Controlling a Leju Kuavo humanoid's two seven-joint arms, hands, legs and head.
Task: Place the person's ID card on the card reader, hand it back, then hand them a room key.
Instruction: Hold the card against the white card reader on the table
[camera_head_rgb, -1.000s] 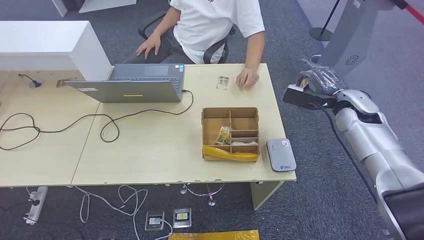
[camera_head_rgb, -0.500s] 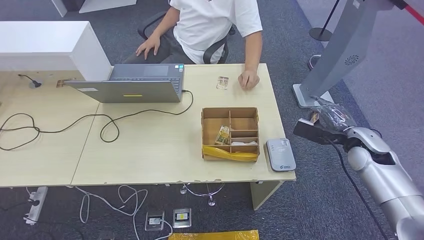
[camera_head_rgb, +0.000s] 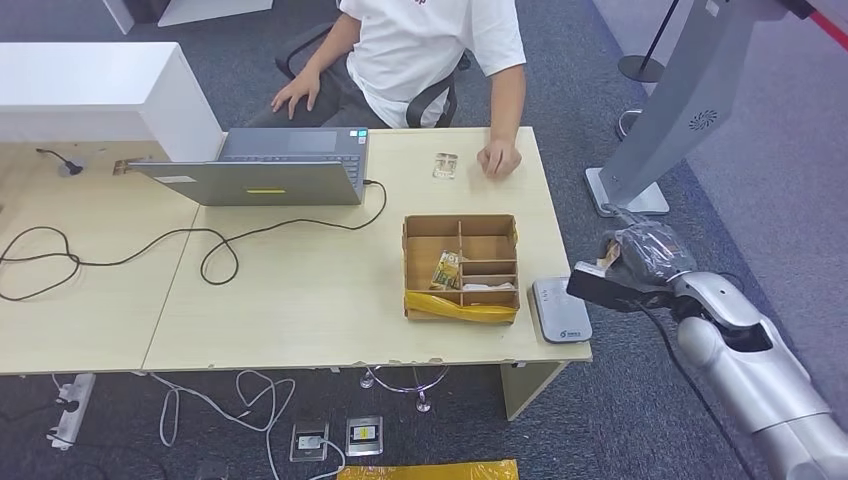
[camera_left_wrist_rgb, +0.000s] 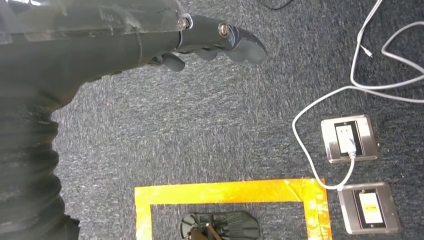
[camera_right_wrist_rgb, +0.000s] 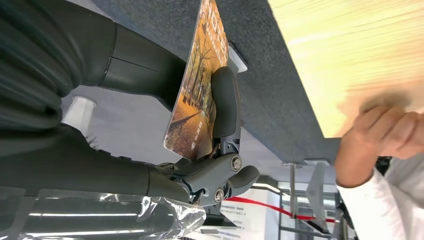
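Looking at the card reader (camera_head_rgb: 560, 309) as our landmark: a cardboard organizer box (camera_head_rgb: 461, 266) sits just beside it, and a person's hand (camera_head_rgb: 497, 158) rests well beyond that, near another card (camera_head_rgb: 445, 165). Our right hand (camera_head_rgb: 640, 262) hovers just off the reader's outer side, pinching the ID card (camera_right_wrist_rgb: 196, 95) upright. Left hand (camera_left_wrist_rgb: 210, 42) hangs over carpet, fingers loose, holding nothing.

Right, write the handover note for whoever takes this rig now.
Right hand holds a card between its fingers, off the table's right edge beside the card reader.
Left hand hangs over the floor, holding nothing.
Another card lies by the person's hand; more sit in the cardboard organiser.
Done: card picked up.
Left: set it on the reader, return it, hand over a room key.
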